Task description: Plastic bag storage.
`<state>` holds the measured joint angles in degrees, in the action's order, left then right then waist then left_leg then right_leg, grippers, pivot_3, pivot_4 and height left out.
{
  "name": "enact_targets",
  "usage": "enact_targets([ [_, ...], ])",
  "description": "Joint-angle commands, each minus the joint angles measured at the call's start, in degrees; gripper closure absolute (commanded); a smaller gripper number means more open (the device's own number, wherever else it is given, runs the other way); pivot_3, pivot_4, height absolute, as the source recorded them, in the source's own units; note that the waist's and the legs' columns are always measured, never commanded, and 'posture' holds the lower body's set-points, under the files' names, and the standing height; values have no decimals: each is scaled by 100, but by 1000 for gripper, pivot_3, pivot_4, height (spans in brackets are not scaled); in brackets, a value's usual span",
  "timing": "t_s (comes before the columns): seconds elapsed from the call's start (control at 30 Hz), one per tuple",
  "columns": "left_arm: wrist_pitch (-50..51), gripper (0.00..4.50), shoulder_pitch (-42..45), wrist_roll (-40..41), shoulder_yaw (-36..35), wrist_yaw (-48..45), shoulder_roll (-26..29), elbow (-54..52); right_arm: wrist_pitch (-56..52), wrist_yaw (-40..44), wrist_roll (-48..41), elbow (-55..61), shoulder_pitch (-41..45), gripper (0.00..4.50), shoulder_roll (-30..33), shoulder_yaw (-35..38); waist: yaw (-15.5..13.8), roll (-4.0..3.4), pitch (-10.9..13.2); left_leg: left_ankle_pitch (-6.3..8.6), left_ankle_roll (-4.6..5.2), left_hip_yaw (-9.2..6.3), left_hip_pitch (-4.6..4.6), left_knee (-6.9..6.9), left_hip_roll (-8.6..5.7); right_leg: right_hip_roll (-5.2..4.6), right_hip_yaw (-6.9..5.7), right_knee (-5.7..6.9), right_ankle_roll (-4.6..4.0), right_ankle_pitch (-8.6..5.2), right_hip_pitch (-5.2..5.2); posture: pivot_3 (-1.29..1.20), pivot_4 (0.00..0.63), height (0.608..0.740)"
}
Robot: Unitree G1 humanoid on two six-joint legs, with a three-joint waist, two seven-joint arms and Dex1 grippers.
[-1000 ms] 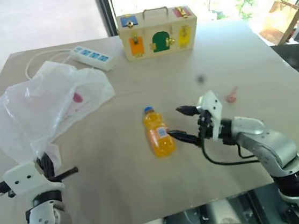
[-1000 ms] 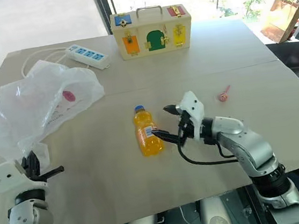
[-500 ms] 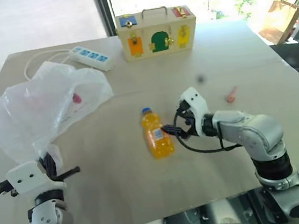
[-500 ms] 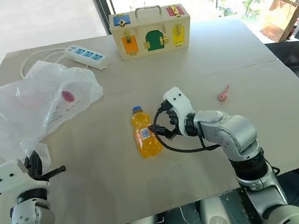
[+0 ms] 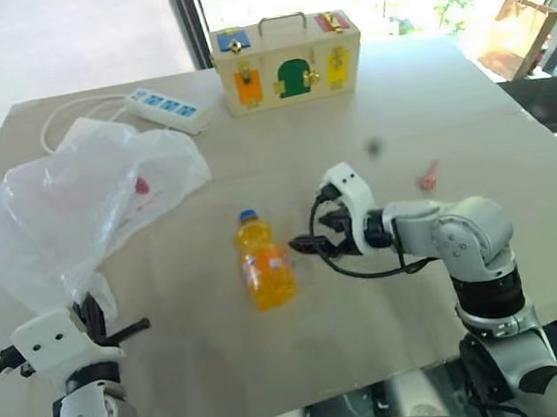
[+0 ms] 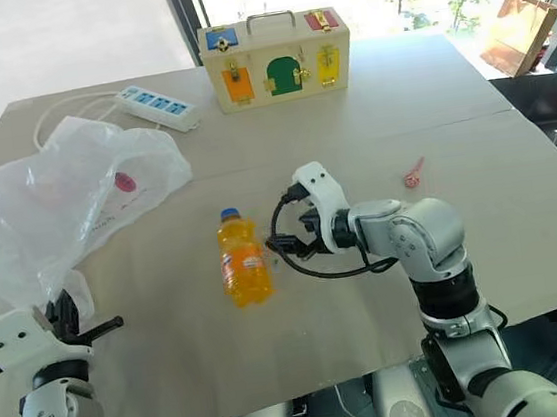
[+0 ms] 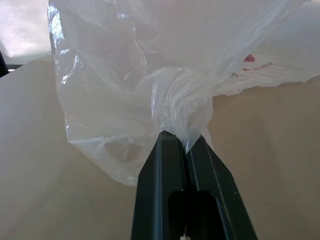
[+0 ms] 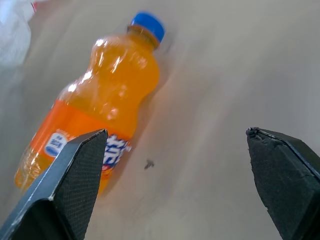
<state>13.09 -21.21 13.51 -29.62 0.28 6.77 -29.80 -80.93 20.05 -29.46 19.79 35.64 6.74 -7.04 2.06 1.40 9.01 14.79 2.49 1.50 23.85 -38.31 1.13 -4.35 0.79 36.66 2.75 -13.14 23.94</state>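
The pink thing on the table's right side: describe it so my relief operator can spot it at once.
Start at the wooden latch box at the table's far edge, then come toward the robot and to the right. The small pink thing lies alone on bare tabletop, beyond the open right gripper. It is far smaller than the orange bottle and the only pink item.

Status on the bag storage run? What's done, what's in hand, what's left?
Done: the left end effector is shut on a gathered bunch of the plastic bag, which lies spread on the table.

In hand: the right end effector is open beside the orange bottle, which lies on its side, not gripped.

Left: the bag isn't folded or stowed; the bottle is outside it.
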Motion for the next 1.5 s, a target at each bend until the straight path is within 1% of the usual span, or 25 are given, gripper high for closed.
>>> enact_targets([
  [0.03,-123,4488,-78,-14,68,-46,-19,-209,615,305,-14,203,36,0,222,-220,10,-1,1,0,1,0,0,0,0,0,0,0,0,0,0,0,150,739],
  [0.33,13,4488,-204,9,902,-447,-3,-252,1808,767,281,122,-57,0,849,-750,9,-2,1,-5,9,0,0,1,0,1,-2,-1,0,0,-1,0,150,739],
  [0.37,26,4488,-185,13,965,-476,5,-231,1872,782,326,127,-53,0,907,-804,19,-12,7,-5,9,0,0,1,0,1,-2,-1,0,0,-1,0,150,739],
  [0.4,38,4488,-158,14,1014,-496,10,-204,1933,812,358,132,-50,0,964,-856,36,-32,18,-12,22,-67,7,9,-37,-20,-58,-20,1,-1,-34,0,150,739],
  [0.43,49,4488,-115,11,1056,-504,15,-161,1968,813,388,146,-55,0,1002,-890,39,-52,29,-15,26,-187,17,15,-108,-54,-152,-33,6,-4,-70,0,150,739],
  [0.47,62,4488,-64,9,1087,-514,26,-111,1940,779,383,157,-69,0,997,-873,40,-86,50,-27,27,-299,26,15,-177,-69,-218,-32,22,-14,-88,0,150,739],
  [0.5,78,4488,-11,2,1123,-524,34,-70,1874,724,355,161,-88,0,960,-808,36,-108,63,-71,20,-525,26,15,-320,-64,-284,-17,55,-32,-108,0,150,739],
  [0.53,99,4488,44,-6,1154,-540,48,-32,1740,604,315,146,-106,0,865,-680,25,-126,74,-79,9,-744,14,15,-463,-68,-293,1,95,-55,-121,0,150,739],
  [0.57,112,4488,89,-5,1173,-555,60,-3,1703,566,330,141,-95,0,852,-667,9,-135,79,-92,-12,-905,-4,11,-563,-77,-297,19,114,-78,-119,0,150,739],
  [0.6,146,4488,156,23,1199,-587,76,40,1660,553,344,141,-71,0,855,-675,-40,-146,86,-95,-19,-905,-5,13,-553,-72,-297,20,110,-77,-117,0,150,739],
  [0.63,206,4488,236,55,1261,-644,105,98,1562,532,309,145,-44,0,832,-631,-75,-142,85,-125,-69,-895,-5,45,-551,-73,-277,29,94,-67,-91,0,150,739],
  [0.67,256,4488,313,80,1343,-714,136,156,1403,493,231,154,-19,0,779,-543,-119,-141,84,-139,-89,-879,-7,72,-546,-74,-251,44,86,-63,-72,0,150,739],
  [0.7,311,4488,407,84,1463,-811,184,217,1122,454,70,183,21,0,657,-372,-125,-141,84,-138,-86,-862,-9,91,-543,-73,-226,64,78,-60,-48,0,150,739],
  [0.8,389,4488,566,101,1611,-996,285,355,428,387,-310,271,129,0,307,-1,-123,-142,84,-135,-82,-843,-18,91,-541,-68,-187,102,66,-66,-25,0,150,739],
  [0.9,529,4488,744,138,1753,-1160,359,554,77,366,-492,382,180,0,165,126,-128,-142,84,-135,-82,-840,-21,92,-541,-60,-171,107,65,-66,-17,0,150,739],
  [1.13,736,4488,1451,46,2268,-1431,470,1057,72,246,-410,320,252,0,339,87,-160,-143,83,-135,-82,-834,-21,93,-550,-66,-164,109,64,-64,-14,0,150,739],
  [1.27,744,4488,1779,73,2497,-1541,387,1183,7,166,-446,303,285,0,307,238,-156,-143,82,-135,-83,-829,-23,93,-551,-66,-159,113,63,-64,-14,0,150,739],
  [1.4,769,4488,1913,221,2614,-1714,327,1153,-101,109,-498,303,329,0,230,423,-142,-143,82,-136,-83,-824,-23,93,-551,-65,-152,111,62,-64,-12,0,150,739],
  [1.5,701,4488,1864,235,2526,-1703,364,1117,-114,100,-461,318,321,0,307,363,-133,-143,82,-136,-83,-820,-20,94,-550,-65,-146,113,62,-63,-4,0,150,739],
])
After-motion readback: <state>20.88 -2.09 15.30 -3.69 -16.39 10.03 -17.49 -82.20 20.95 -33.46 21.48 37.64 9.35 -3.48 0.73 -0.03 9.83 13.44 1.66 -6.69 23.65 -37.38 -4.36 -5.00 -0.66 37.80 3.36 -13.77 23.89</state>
